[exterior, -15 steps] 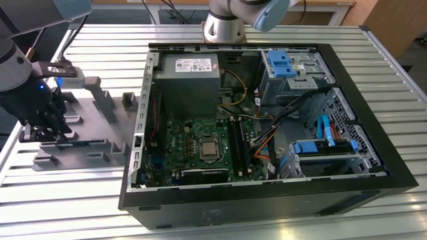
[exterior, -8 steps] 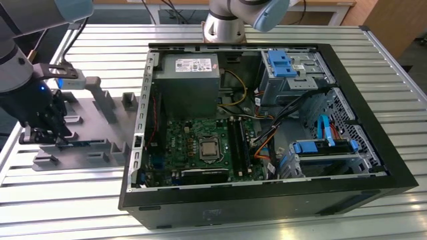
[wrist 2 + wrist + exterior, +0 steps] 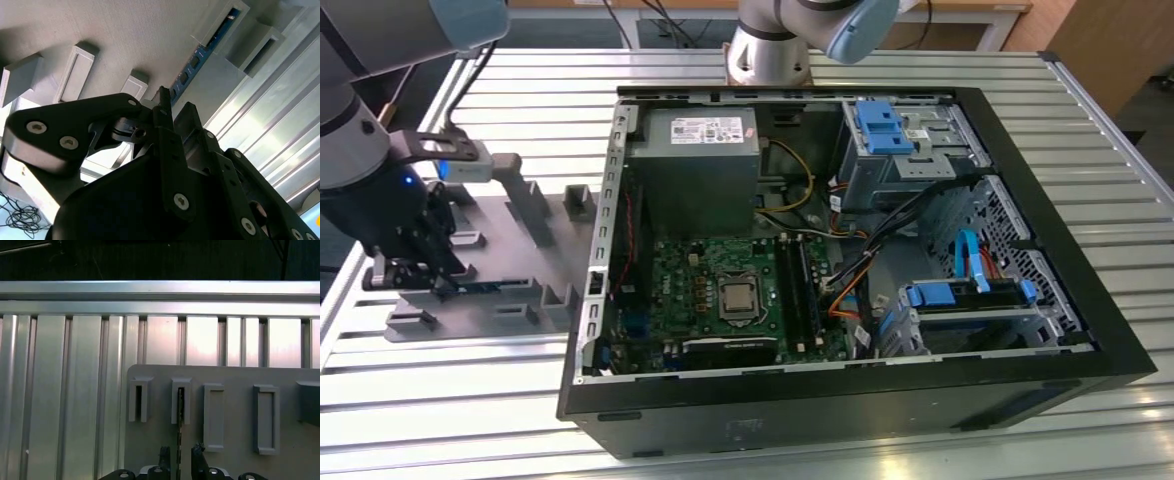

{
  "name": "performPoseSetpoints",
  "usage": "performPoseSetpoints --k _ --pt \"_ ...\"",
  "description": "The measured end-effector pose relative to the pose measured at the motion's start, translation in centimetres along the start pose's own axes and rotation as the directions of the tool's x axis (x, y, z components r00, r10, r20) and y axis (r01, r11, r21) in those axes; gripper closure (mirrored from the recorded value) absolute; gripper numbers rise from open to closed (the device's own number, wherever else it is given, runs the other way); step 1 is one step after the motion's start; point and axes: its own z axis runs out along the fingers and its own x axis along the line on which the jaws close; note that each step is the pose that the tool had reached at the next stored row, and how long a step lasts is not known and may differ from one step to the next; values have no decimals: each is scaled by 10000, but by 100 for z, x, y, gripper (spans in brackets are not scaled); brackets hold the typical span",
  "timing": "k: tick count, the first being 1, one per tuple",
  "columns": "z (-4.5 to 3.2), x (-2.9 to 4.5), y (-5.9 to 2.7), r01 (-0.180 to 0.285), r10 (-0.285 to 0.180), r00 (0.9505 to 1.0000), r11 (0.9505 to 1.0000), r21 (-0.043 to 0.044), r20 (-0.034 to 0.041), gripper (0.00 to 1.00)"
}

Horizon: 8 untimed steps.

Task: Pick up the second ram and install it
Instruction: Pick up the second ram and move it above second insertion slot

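The second ram [image 3: 179, 432] stands on edge in a slot of the grey tray [image 3: 235, 374], seen as a thin dark line. In the second wrist view the second ram [image 3: 195, 62] is a blue strip with small dark chips, running between raised blocks of the tray [image 3: 125, 25]. My gripper [image 3: 180, 457] is open and straddles the stick's near end, one black finger [image 3: 164, 456] on each side with a small gap to the board. The exterior view has the gripper [image 3: 424, 272] low over the tray [image 3: 520, 300] on the exterior view's left.
An open black computer case [image 3: 854, 400] lies to the exterior view's right of the tray, holding the green motherboard [image 3: 700, 270] with its memory slots [image 3: 797, 290], a power supply [image 3: 694, 150] and blue drive brackets [image 3: 881, 125]. Everything rests on a ribbed metal table [image 3: 454, 420].
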Motion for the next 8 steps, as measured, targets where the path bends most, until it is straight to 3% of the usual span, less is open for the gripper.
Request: performPoseSetpoints --k 8 --pt "11 2 0 8 -8 10000 10000 0 6 69"
